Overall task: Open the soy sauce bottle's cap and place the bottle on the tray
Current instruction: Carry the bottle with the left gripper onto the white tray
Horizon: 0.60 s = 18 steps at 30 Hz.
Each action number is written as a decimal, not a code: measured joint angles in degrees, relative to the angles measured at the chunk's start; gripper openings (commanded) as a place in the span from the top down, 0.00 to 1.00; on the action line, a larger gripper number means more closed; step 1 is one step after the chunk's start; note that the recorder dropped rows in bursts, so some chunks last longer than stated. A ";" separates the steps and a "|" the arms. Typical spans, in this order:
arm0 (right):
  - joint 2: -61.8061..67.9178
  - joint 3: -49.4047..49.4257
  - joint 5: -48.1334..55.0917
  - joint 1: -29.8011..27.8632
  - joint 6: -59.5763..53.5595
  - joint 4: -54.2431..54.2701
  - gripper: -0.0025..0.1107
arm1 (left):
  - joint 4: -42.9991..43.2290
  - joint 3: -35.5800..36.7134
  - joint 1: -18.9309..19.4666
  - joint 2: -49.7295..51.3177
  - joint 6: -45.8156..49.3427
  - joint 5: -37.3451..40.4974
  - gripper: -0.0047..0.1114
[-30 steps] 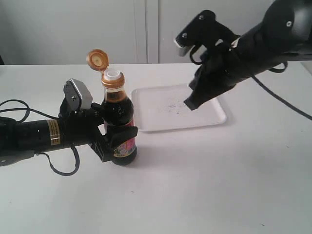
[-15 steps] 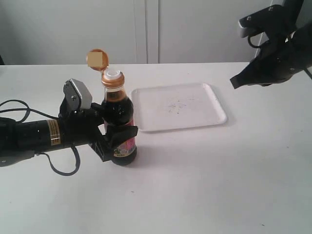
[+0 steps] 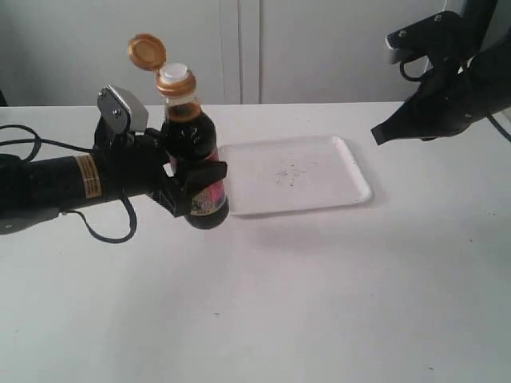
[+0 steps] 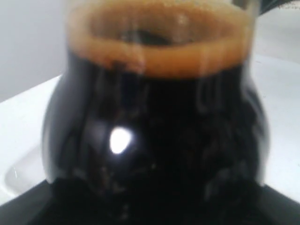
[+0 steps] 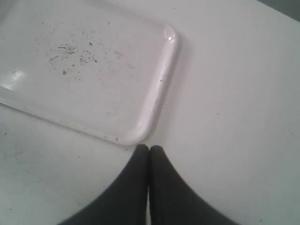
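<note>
Gripping soy sauce bottle (image 3: 196, 171) aloft, left tool (image 3: 192, 194), beside tray (image 3: 351, 171) edge

- White table (image 3: 335, 303), plain matte top, fills most of the exterior view, runs back to the wall
- Wall behind (image 3: 80, 48) is light grey/white, looks like flat panels w/ a couple vertical seams (image 3: 239, 48) near the middle
- Light is soft & even, prob overhead, only faint shadows on the tabletop
- Floor and windows not in shot
</note>
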 measured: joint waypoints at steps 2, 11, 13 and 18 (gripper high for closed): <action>0.60 0.00 -0.30 0.00 0.00 -0.13 0.98 | -0.21 -1.65 -0.12 0.00 -1.14 0.00 0.96; 2.89 0.00 -2.38 -0.58 0.00 -0.45 0.98 | -1.76 -8.95 -4.02 0.98 -1.71 5.84 0.96; 3.02 0.00 -2.38 -1.54 0.00 -0.45 0.98 | -2.17 -10.65 -5.47 1.80 -1.71 7.76 0.96; 3.23 0.00 -2.00 -5.29 0.11 -0.70 0.98 | -3.31 -14.91 -7.86 4.86 -1.71 9.36 0.96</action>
